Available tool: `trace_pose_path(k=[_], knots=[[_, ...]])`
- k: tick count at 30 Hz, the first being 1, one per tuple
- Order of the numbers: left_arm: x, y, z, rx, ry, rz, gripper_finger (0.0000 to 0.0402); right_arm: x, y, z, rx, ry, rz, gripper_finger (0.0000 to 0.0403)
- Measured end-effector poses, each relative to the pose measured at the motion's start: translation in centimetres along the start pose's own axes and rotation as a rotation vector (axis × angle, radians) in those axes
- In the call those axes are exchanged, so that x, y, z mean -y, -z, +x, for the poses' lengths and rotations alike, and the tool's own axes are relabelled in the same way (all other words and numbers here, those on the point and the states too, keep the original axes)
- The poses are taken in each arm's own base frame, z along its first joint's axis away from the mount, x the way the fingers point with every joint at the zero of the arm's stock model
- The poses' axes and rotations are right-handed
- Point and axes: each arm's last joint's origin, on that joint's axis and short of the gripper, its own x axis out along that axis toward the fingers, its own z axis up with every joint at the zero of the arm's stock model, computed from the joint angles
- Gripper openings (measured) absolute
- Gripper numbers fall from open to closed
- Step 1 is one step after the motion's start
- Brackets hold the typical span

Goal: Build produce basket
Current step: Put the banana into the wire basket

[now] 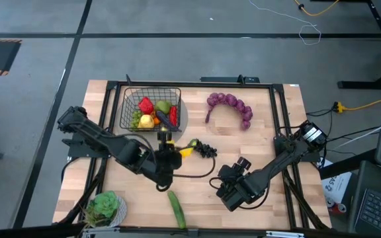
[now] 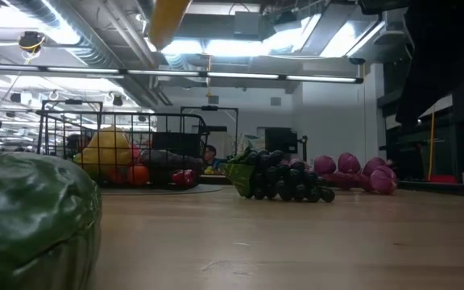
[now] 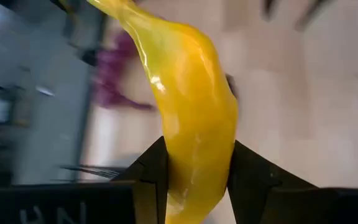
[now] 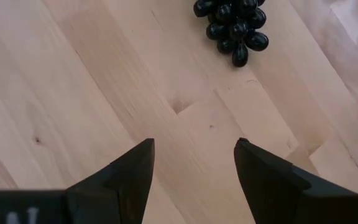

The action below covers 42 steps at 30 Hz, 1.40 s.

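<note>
The black wire basket (image 1: pixel 152 109) stands at the table's far left and holds a red pepper, a lemon and other produce; the low view shows the basket (image 2: pixel 119 149) too. My left gripper (image 1: pixel 172 151) is just near of the basket, shut on a yellow banana (image 3: pixel 191 99), and is well above the table. Beside it the dark grapes (image 1: pixel 206 149) lie on the wood. The purple bunch (image 1: pixel 230 108) lies at the far right. My right gripper (image 4: pixel 194 168) hangs open over bare wood, near of the grapes (image 4: pixel 232 22). My left gripper pinches the banana between its two fingers, on its two sides near one end (image 3: pixel 194 158). The rest of the fruit juts forward past the fingertips (image 3: pixel 151 168). The banana (image 2: pixel 167 20) is lifted clear of the table, high above the grapes (image 2: pixel 284 177).
A cucumber (image 1: pixel 176 210) lies near the front edge, and a potted green succulent sits at the near left corner. A black frame (image 1: pixel 276 99) runs around the tabletop. Bare wood lies between the grapes and the cucumber.
</note>
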Motion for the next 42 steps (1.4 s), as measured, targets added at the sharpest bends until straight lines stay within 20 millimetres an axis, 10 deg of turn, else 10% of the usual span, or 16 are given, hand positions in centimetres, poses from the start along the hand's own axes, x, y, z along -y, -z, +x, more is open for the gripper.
trace_pose_path(k=[8,22,42], knots=[[-5.4,-1.1,-0.9,-0.076,-0.243,0.022,0.0125,-0.1,0.0,0.0,0.005,-0.005,0.003,0.0222],[-16.4,5.0,4.0,-0.613,-0.391,-0.269,0.0134,-0.1,0.0,0.0,0.007,-0.005,0.003,0.0222],[-17.2,6.3,5.4,-0.662,-0.444,-0.271,0.0135,-0.2,-0.1,0.0,0.015,-0.012,0.007,0.0222]])
